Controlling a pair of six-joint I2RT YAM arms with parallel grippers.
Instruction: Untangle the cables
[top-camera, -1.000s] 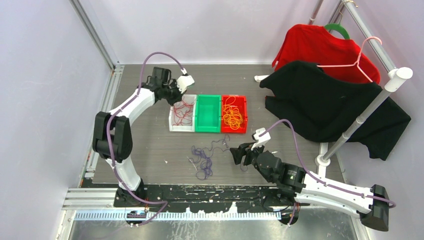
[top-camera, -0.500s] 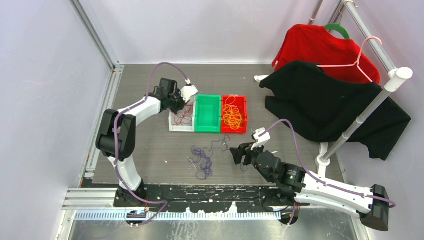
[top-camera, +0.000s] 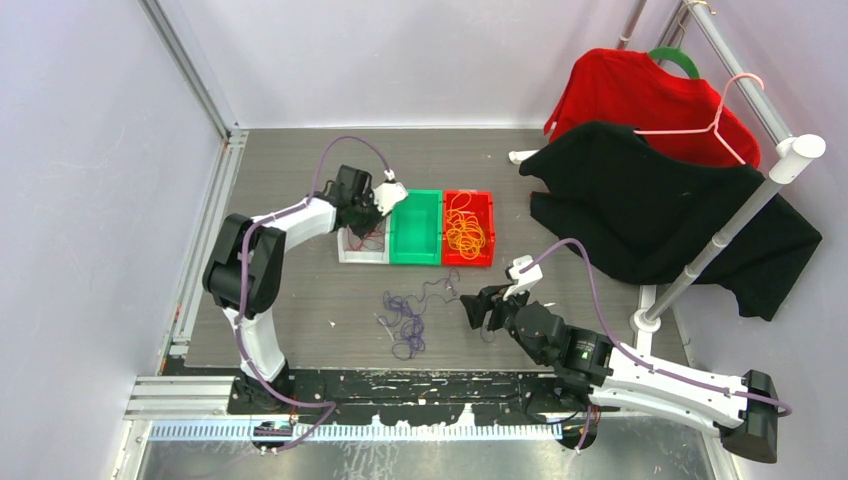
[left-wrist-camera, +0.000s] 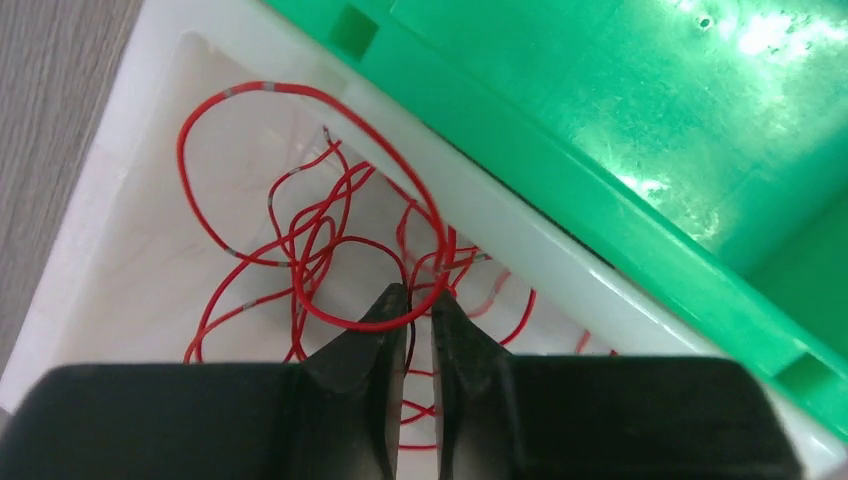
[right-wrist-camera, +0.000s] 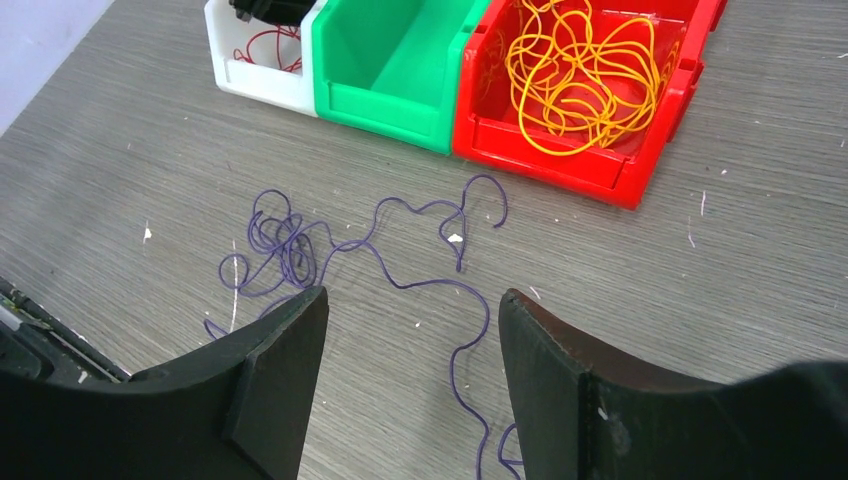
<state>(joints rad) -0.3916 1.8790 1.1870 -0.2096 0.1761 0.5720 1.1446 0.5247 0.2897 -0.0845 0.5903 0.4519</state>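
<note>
**Desk:** Left pincer (left-wrist-camera: 415, 297) down inside the white bin (left-wrist-camera: 500, 215), which touches the green bin (left-wrist-camera: 620, 130) on its left-arm side. Its tips are narrowed to a slit among the loops of the red cable (left-wrist-camera: 310, 245). What is the risk here?

**Photographer:** A red strand shows in the slit and a loop lies round the tips. Whether anything is pinched cannot be told. If the arm lifts with a strand caught, the whole red clump could ride up and spill over the shared wall into the green bin, or tug the white bin away from it

**Desk:** And the right pincer (right-wrist-camera: 410, 300)?

**Photographer:** Spread wide and empty, it hovers over the purple cable (right-wrist-camera: 290, 250), which sprawls on the table (right-wrist-camera: 650, 260) in front of the green bin, apart from it. The cable is bunched at one end with a long tail, and a grab at the tail alone would likely tighten the bunch rather than free it. The orange cable (right-wrist-camera: 575, 85) sits in the red bin (right-wrist-camera: 560, 165), touching the green bin's other side, and a purple end swung past could hook it
</note>
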